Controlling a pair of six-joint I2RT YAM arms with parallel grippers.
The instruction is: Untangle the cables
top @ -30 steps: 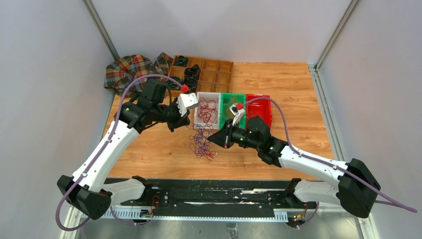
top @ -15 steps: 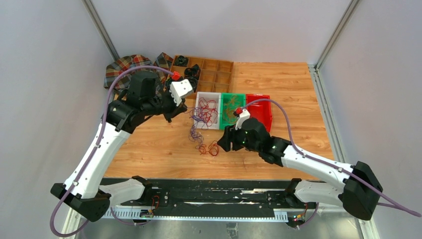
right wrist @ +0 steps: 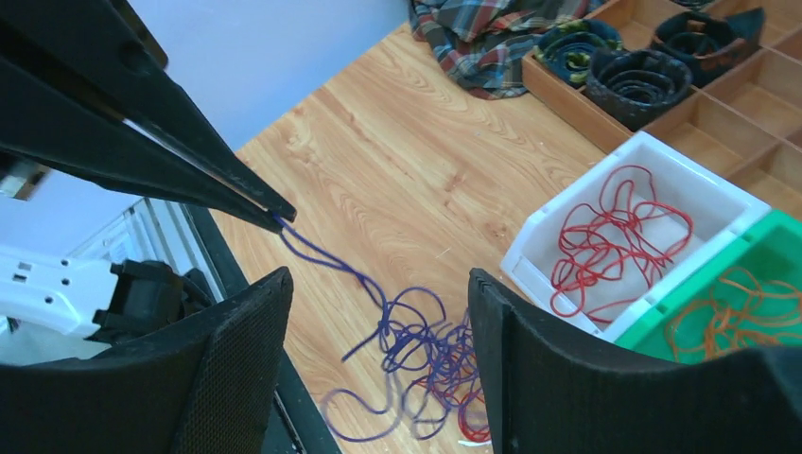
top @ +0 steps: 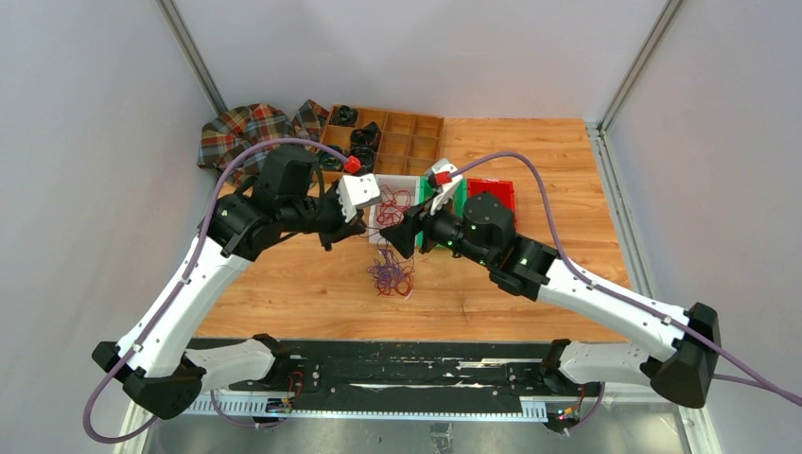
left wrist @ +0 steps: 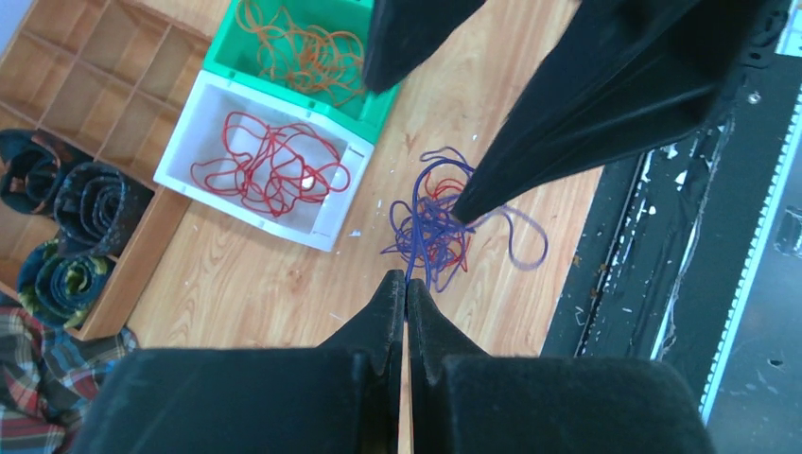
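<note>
The tangle of cables (top: 391,276) lies on the surface (top: 530,284) just on the near side of the white bin (left wrist: 248,219). It is a compact heap of purple-blue loops with red strands still caught in it. Above it, the left claw (left wrist: 406,288) is pressed together on one purple-blue cable (right wrist: 326,255), which runs slack down to the heap. The right claw (right wrist: 378,284) is spread and holds nothing, poised beside the bin's near wall. Half a second before, the heap trailed in a long line from that wall, the left claw stood farther back left of the bin, and the right claw sat near-right of the heap. Both claws have since converged, so separation appears only begun. Red cables (left wrist: 265,165) rest inside the white bin, and orange cables (left wrist: 303,47) in the green bin (left wrist: 331,113) adjoining it.
</note>
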